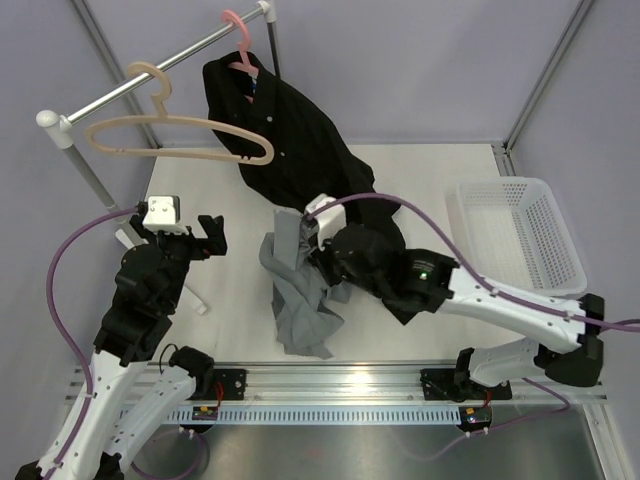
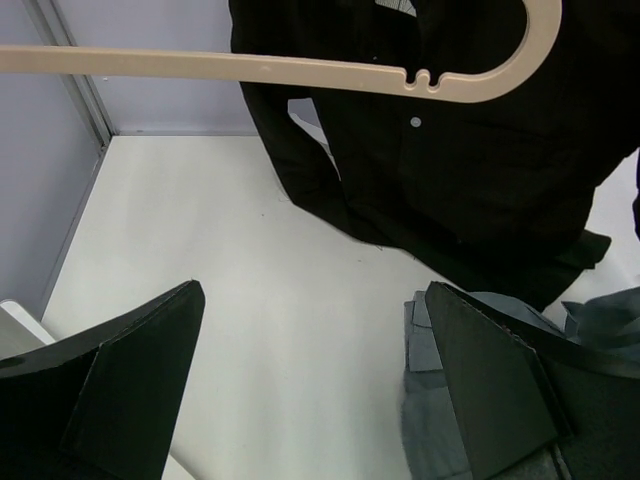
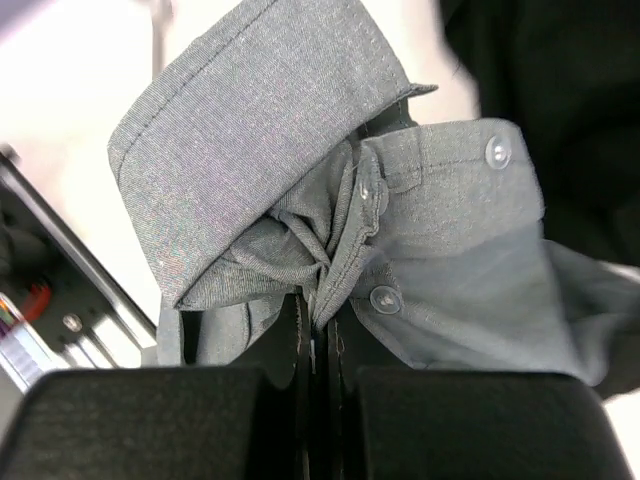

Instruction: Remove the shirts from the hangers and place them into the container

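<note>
Because the grey shirt [image 1: 300, 305] is already off its hanger and being carried above the tabletop [image 1: 430, 170], the right end effector [image 3: 315, 320] is pinching a bunched fold of it between fully closed fingers. It seems to be holding the buttoned edge near the collar, probably because the doubled cloth there is offering a thicker, surer hold for the carry. The container [image 1: 510, 235] is sitting empty at the right edge of the tabletop, well apart from the grey shirt, so the right arm is the natural one to be doing this haul. The left end effector [image 1: 207, 238] is hovering with its fingers spread wide and holding nothing, facing the black shirt [image 1: 285, 130], which is hanging from the pink hanger [image 1: 240, 45] on the rail [image 1: 120, 95] and looks to be the next job. The beige hanger [image 1: 180, 135] is dangling bare beside it. The overhead view is giving the layout, with the basket, both arms and the rail, but it is hiding the grip itself behind the wrist. The right wrist view is showing the closed fingers, the twisted fold and three pale buttons. The left wrist view is showing the black shirt's hem brushing the tabletop and the beige hanger crossing just in front of it.
</note>
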Available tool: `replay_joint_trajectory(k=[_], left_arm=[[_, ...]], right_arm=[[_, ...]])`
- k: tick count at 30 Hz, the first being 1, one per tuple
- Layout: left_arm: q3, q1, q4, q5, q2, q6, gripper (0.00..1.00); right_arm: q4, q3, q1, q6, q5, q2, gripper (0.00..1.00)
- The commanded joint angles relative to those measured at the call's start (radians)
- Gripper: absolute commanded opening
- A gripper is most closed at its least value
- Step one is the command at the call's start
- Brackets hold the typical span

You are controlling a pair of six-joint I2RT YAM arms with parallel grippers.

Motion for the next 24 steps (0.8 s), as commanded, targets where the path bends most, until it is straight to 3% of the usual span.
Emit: replay_joint_trajectory(k=[1, 10, 17, 24], left_arm=[[-0.007, 0.003, 0.059, -0.030, -0.015, 0.018, 0.99], [-0.005, 0.003, 0.057, -0.031, -0.013, 0.016, 0.99], [-0.005, 0.003, 0.057, -0.030, -0.010, 0.016, 0.99], [-0.007, 0.003, 0.057, -0.022, -0.005, 0.015, 0.99]], right_arm=[[-0.063, 0.143, -0.008, -0.079, 0.085, -0.092, 0.00], [-0.214, 0.517, -0.013, -0.143, 0.205, -0.160, 0.00], [-0.223, 0.757, -0.048, -0.278, 0.459, -0.151, 0.00], [-0.195, 0.860, -0.244, -0.375, 0.526, -0.140, 0.00]])
